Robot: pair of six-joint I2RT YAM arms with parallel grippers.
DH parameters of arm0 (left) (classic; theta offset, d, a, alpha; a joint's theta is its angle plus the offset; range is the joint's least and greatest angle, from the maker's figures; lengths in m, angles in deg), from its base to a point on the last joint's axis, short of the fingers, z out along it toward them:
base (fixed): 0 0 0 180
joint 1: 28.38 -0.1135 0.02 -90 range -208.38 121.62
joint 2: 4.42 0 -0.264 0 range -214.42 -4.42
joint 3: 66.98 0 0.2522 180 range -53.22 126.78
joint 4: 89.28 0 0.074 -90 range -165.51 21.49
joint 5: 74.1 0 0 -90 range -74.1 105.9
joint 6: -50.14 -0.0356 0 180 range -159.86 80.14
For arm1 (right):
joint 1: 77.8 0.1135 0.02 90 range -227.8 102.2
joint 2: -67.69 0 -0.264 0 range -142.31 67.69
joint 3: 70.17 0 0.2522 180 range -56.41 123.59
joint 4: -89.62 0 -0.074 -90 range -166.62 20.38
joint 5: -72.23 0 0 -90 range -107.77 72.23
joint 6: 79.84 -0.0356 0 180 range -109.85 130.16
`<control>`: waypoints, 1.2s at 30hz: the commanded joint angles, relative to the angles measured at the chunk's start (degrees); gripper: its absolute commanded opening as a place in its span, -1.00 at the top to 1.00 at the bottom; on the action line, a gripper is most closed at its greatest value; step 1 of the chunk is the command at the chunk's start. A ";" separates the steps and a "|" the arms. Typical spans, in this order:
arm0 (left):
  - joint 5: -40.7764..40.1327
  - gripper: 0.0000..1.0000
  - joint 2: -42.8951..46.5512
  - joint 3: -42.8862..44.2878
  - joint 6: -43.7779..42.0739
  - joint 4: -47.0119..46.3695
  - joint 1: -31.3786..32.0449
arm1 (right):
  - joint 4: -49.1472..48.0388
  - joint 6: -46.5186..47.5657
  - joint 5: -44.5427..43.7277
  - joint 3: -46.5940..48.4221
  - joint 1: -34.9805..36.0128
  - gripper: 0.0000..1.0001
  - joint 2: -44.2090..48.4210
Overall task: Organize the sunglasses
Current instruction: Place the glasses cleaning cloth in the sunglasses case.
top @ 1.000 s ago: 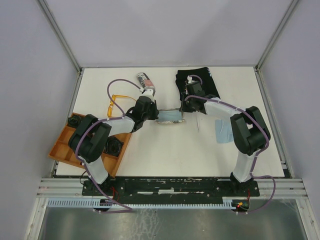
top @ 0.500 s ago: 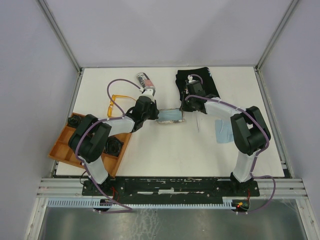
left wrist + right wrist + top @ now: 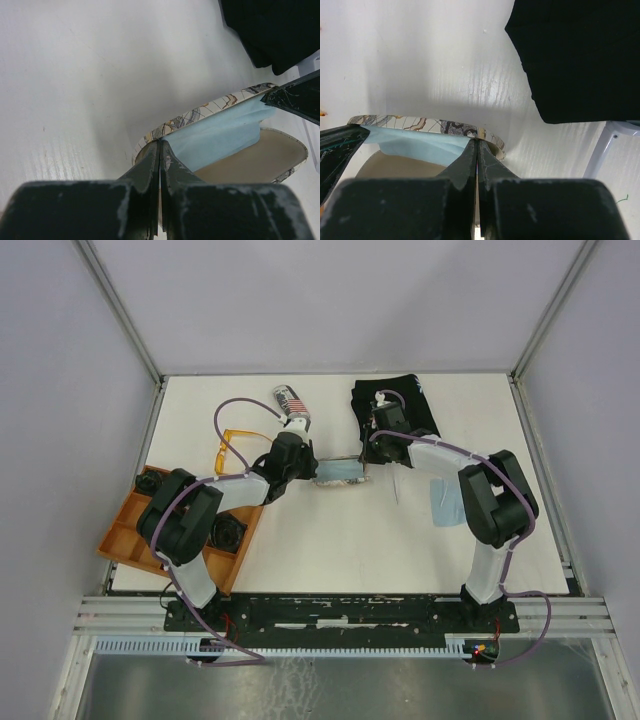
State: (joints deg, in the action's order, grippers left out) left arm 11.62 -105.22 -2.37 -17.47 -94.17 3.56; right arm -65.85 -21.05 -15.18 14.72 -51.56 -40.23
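The orange-amber sunglasses (image 3: pixel 236 444) lie open on the table, left of my left arm. Of the white sunglasses only a thin white arm (image 3: pixel 599 146) shows beside my right gripper; it also shows in the top view (image 3: pixel 398 488). An open printed glasses case (image 3: pixel 200 111) lies between my grippers with a light blue cloth (image 3: pixel 338 473) stretched over it. My left gripper (image 3: pixel 160 145) is shut on the cloth's left end (image 3: pixel 220 136). My right gripper (image 3: pixel 477 142) is shut on its right end (image 3: pixel 415 142), against the case rim (image 3: pixel 420 122).
A black cloth (image 3: pixel 395 405) lies behind the right gripper. A flag-printed case (image 3: pixel 291 404) lies at the back centre. A second light blue cloth (image 3: pixel 446 502) lies at the right. An orange tray (image 3: pixel 130 540) with dark items sits at the front left.
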 commanded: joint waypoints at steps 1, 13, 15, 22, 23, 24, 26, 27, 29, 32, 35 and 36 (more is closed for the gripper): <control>-1.11 0.94 1.20 1.53 -1.21 -3.58 -0.37 | -2.57 0.42 -0.04 1.93 -0.38 0.90 -0.10; -0.65 0.84 1.63 0.84 -1.13 -3.76 -0.34 | -5.02 -0.10 0.40 0.94 -0.49 0.76 1.19; -0.69 0.78 1.86 0.67 -1.12 -3.91 -0.32 | -5.21 0.00 0.28 0.69 -0.50 0.70 1.45; -0.87 0.65 2.20 0.34 -1.04 -3.93 -0.34 | -5.30 0.34 -0.04 -0.24 -0.58 0.52 2.64; -0.95 0.65 2.26 0.36 -1.04 -3.94 -0.35 | -5.31 0.41 -0.04 -0.44 -0.59 0.50 2.88; -1.06 0.64 2.39 0.31 -1.04 -3.93 -0.36 | -5.29 0.56 -0.09 -0.53 -0.63 0.48 3.11; -1.48 0.63 2.65 0.17 -0.99 -3.69 -0.35 | -5.24 0.88 -0.49 -0.92 -0.58 0.45 3.76; -1.68 0.62 2.72 0.09 -1.00 -3.63 -0.33 | -5.21 1.08 -0.66 -1.09 -0.58 0.44 4.15; -2.06 0.58 2.99 0.11 -0.97 -3.29 -0.37 | -5.18 1.43 -1.10 -1.41 -0.64 0.42 4.91; -2.81 0.49 3.58 -0.11 -0.87 -2.75 -0.28 | -5.23 2.25 -1.46 -1.67 -0.76 0.40 5.85; -3.44 0.41 4.20 -0.18 -0.77 -2.34 -0.39 | -4.63 3.51 -1.20 -1.07 -0.76 0.36 6.30; -3.62 0.39 4.39 -0.08 -0.77 -2.17 -0.39 | -4.29 4.11 -0.77 -0.64 -0.80 0.34 6.17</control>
State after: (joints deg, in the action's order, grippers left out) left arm 10.12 -103.88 -2.42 -17.47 -94.87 3.56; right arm -68.89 -19.47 -15.42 13.19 -52.02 -37.02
